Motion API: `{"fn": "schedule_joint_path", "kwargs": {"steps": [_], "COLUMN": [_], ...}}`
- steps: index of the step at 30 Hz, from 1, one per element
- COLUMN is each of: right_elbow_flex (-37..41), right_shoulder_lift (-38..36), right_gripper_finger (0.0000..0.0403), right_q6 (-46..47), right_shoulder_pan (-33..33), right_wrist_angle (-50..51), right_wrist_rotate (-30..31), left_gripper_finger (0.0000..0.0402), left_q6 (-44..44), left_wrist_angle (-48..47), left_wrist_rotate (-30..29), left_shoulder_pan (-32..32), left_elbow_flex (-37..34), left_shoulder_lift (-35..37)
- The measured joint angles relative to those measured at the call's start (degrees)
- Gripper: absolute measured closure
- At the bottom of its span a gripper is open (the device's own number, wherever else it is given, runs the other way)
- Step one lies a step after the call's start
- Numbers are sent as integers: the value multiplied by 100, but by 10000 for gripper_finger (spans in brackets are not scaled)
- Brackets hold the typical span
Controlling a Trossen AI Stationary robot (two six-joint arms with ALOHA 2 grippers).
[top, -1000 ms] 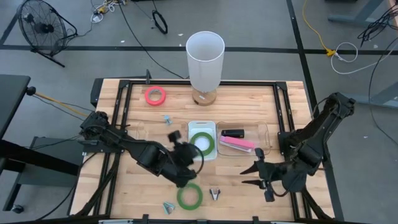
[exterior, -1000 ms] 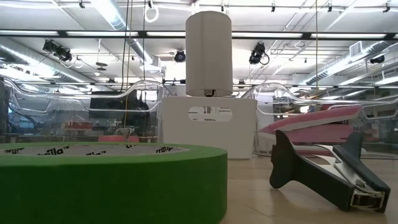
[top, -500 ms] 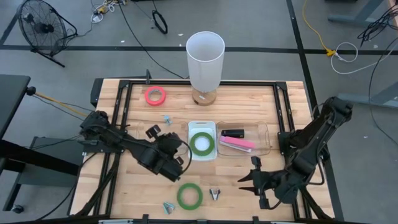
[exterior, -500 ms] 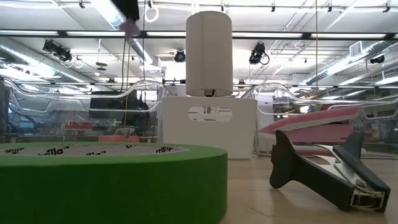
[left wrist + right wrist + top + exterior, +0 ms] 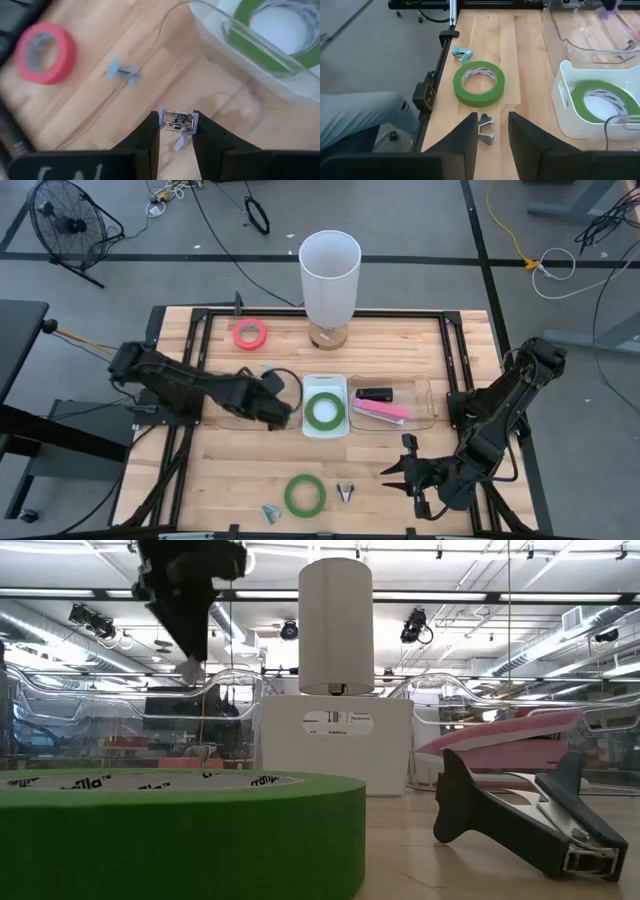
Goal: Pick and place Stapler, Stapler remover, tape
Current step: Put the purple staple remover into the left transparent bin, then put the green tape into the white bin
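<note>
My left gripper [image 5: 280, 406] hangs above the table just left of the white tray [image 5: 306, 386] and is shut on a small lavender and metal staple remover [image 5: 176, 121]; it also shows in the low view [image 5: 190, 665]. My right gripper [image 5: 400, 473] is open and empty near the front right. A grey staple remover [image 5: 485, 129] lies on the wood ahead of its fingers, apart from them. One green tape roll [image 5: 323, 410] lies in the tray, another [image 5: 304, 494] lies flat on the table, and the red roll [image 5: 250, 334] lies at the far left. A pink stapler [image 5: 380, 410] lies in a clear container. My left gripper pinches the staple remover's two sides [image 5: 165, 119] between its two fingertips. The fingers come from above, slanting down. The staple remover is lifted clear of the table, with a lavender tab [image 5: 180, 142] sticking out below the fingers.
A tall white cylinder [image 5: 330, 270] stands at the far middle. A blue staple remover [image 5: 268, 370] lies left of the tray, and a teal one [image 5: 270, 512] lies at the front edge. A black item [image 5: 375, 393] lies in the clear container. Black frame rails [image 5: 190, 350] run along the table's sides.
My left gripper has gone from near the front green roll toward the far and left edges, staying shut on the lavender staple remover, and has come into the low view from above. My right gripper has gone a little toward the near edge, still open.
</note>
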State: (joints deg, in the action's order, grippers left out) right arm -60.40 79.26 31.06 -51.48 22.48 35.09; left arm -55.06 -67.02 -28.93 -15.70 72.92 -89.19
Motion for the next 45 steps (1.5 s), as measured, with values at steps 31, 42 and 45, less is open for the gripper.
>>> {"fn": "schedule_joint_path", "kwargs": {"steps": [31,42,45], "right_elbow_flex": [4,4,4], "right_shoulder_lift": [-2,-2,-2], "right_gripper_finger": [296,296,296], "right_q6": [-25,-27,-27], "right_shoulder_pan": [15,15,15], "right_wrist_angle": [-47,-46,-46], "right_wrist_rotate": [151,151,151], "left_gripper_finger": [223,128,132], "left_q6": [-576,-529,-378], "left_wrist_angle": [2570,2638,2805], "left_wrist_rotate": [1222,1225,1338], "left_shoulder_pan": [386,386,386], "left_elbow_flex": [-2609,-2609,-2609], "left_shoulder_lift": [1928,1924,1924]}}
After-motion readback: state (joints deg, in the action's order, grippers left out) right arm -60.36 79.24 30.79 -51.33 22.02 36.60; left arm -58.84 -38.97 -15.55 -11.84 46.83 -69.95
